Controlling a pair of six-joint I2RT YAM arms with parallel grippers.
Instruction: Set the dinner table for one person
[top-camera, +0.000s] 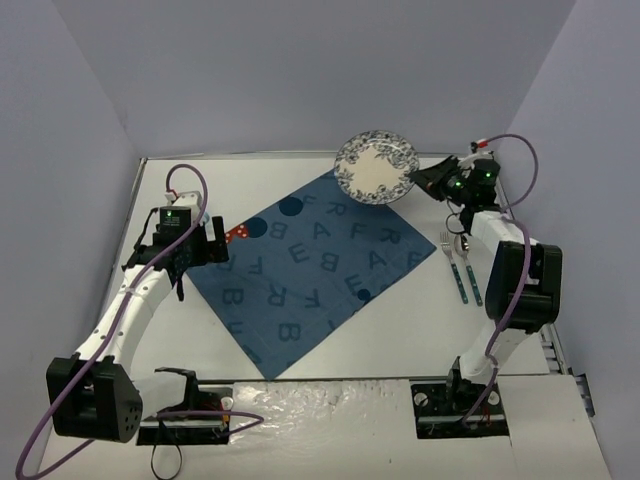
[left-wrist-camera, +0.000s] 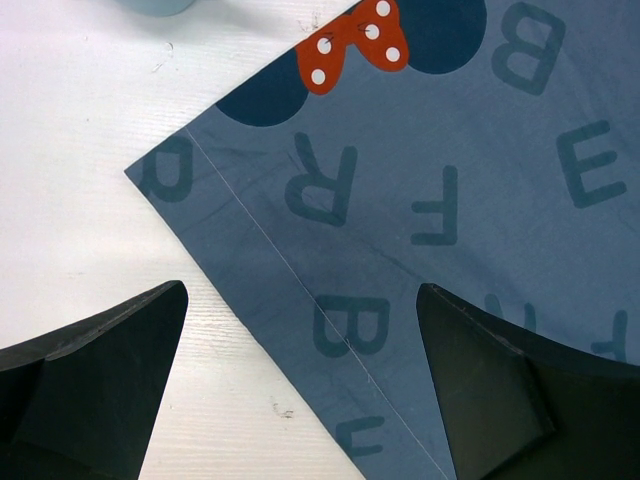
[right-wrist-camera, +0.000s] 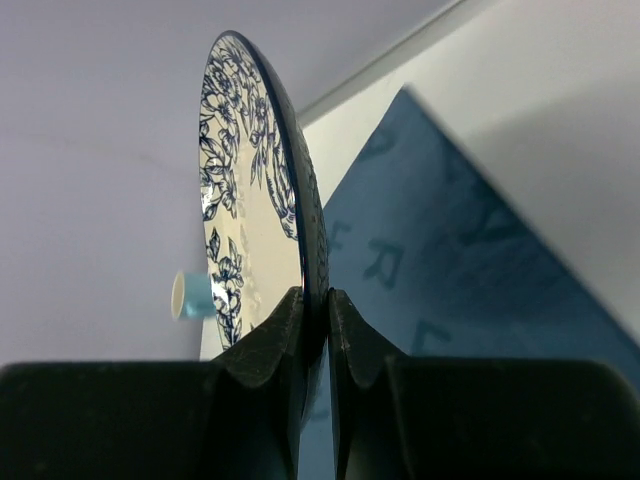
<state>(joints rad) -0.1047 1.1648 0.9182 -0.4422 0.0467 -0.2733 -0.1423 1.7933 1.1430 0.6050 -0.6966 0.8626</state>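
A round plate (top-camera: 376, 167) with a blue floral rim hangs above the far corner of the blue letter-printed placemat (top-camera: 310, 265), which lies on the white dinner table (top-camera: 400, 330). My right gripper (top-camera: 418, 180) is shut on the plate's right rim. In the right wrist view the plate (right-wrist-camera: 250, 200) stands edge-on between the closed fingers of the right gripper (right-wrist-camera: 315, 300). My left gripper (top-camera: 205, 245) is open and empty over the placemat's left corner. In the left wrist view the left gripper (left-wrist-camera: 300, 290) straddles the placemat's edge (left-wrist-camera: 400, 200).
A fork (top-camera: 449, 254) and a spoon (top-camera: 468, 270) with teal handles lie on the table to the right of the placemat. A light blue cup (right-wrist-camera: 192, 294) shows beyond the plate in the right wrist view. Grey walls close in the table.
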